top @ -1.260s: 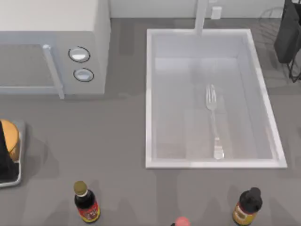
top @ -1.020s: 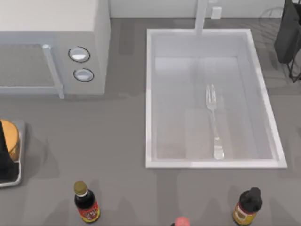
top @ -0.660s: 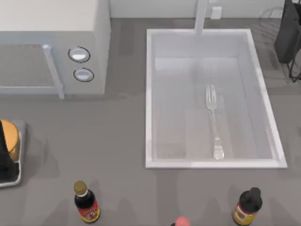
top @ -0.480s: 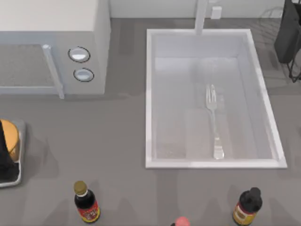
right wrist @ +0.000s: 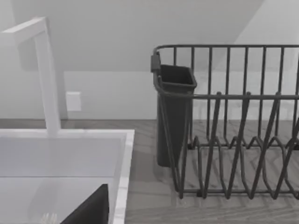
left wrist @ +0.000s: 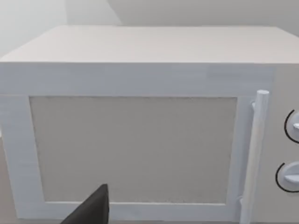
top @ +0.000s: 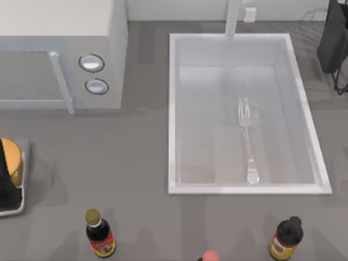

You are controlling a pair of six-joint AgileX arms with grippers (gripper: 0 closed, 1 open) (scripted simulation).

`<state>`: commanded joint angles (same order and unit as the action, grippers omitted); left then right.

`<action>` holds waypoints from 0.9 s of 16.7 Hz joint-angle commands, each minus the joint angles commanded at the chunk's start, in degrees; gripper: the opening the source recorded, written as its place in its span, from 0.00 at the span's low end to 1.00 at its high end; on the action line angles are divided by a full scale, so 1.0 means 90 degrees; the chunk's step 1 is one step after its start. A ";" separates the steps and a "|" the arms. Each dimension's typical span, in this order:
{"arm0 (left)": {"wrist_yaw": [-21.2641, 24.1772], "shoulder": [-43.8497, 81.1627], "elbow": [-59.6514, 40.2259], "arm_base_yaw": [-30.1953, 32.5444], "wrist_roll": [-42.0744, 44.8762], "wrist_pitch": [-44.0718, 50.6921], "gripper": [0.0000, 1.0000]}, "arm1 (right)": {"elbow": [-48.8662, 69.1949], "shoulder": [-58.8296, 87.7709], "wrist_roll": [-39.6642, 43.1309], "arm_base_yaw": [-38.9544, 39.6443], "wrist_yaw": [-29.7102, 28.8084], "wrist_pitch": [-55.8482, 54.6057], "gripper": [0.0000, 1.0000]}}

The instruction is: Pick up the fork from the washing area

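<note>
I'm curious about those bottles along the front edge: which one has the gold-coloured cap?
The dark bottle with the red label, toward the table's left. The bottle with the yellow label, toward the right, has a black cap, and the one between them shows a red top.

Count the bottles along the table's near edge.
3: a dark bottle with a red label at left, a red cap cut off by the picture's edge at centre, a dark bottle with a yellow label at right.

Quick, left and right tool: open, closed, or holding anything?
Left tool: cannot be told, facing the microwave.
Right tool: cannot be told, near the sink.
</note>
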<state>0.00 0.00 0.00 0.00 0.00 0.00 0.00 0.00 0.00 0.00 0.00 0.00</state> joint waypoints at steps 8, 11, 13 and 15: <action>0.0000 0.0000 0.0000 0.0000 0.0000 0.0000 1.00 | 0.0813 0.0855 -0.0151 0.0124 0.0000 0.0508 1.00; 0.0000 0.0000 0.0000 0.0000 0.0000 0.0000 1.00 | 0.1911 0.2043 -0.0369 0.0291 0.0003 0.1176 1.00; 0.0000 0.0000 0.0000 0.0000 0.0000 0.0000 1.00 | 0.2834 0.3065 -0.0558 0.0433 0.0005 0.1737 1.00; 0.0000 0.0000 0.0000 0.0000 0.0000 0.0000 1.00 | 0.3892 0.4252 -0.0776 0.0596 0.0007 0.2385 1.00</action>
<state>0.00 0.00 0.00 0.00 0.00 0.00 35.03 38.27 -6.98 5.37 0.06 21.46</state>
